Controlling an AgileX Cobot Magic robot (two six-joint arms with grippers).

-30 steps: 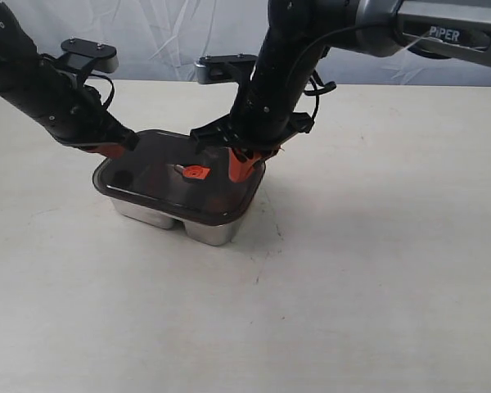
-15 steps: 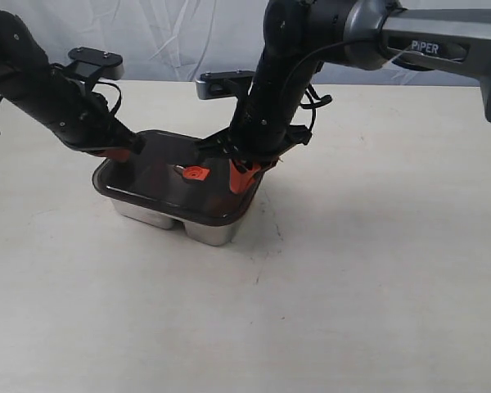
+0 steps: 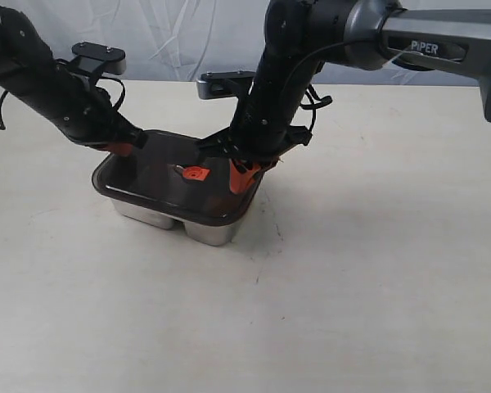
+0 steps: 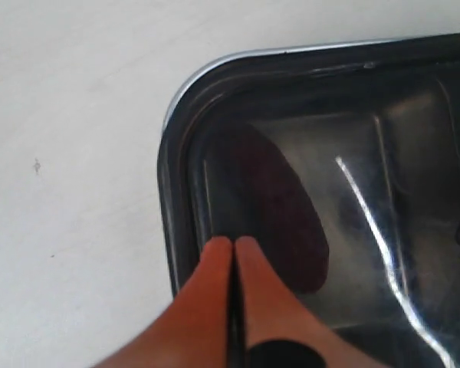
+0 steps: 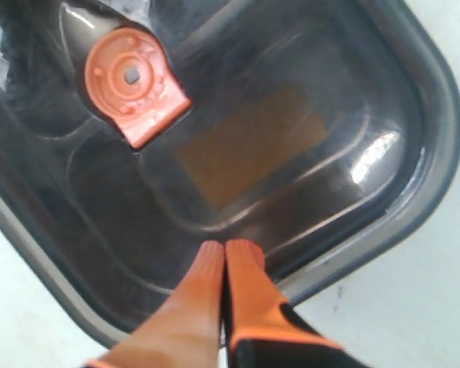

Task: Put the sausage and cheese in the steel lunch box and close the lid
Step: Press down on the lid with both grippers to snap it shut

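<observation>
Off-white tabletop (image 3: pixel 376 286) (faintly scuffed), wrinkled white cloth backdrop (image 3: pixel 188 37) behind, soft even light.

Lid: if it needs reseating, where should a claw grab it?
Probably the overhanging rim of the long edge nearest the exterior camera, approached low from that side: the lid lies flat on the steel lunch box, jutting past its walls.

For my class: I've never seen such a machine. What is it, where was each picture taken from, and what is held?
It is a robot with two arms, each ending in a gripper. The wide picture is from a camera off the arms, the close-ups from wrist cameras. On the table stands a steel lunch box with its dark lid on. Through it show a sausage and cheese. The left gripper and right gripper are shut, holding nothing, at the lid.
</observation>
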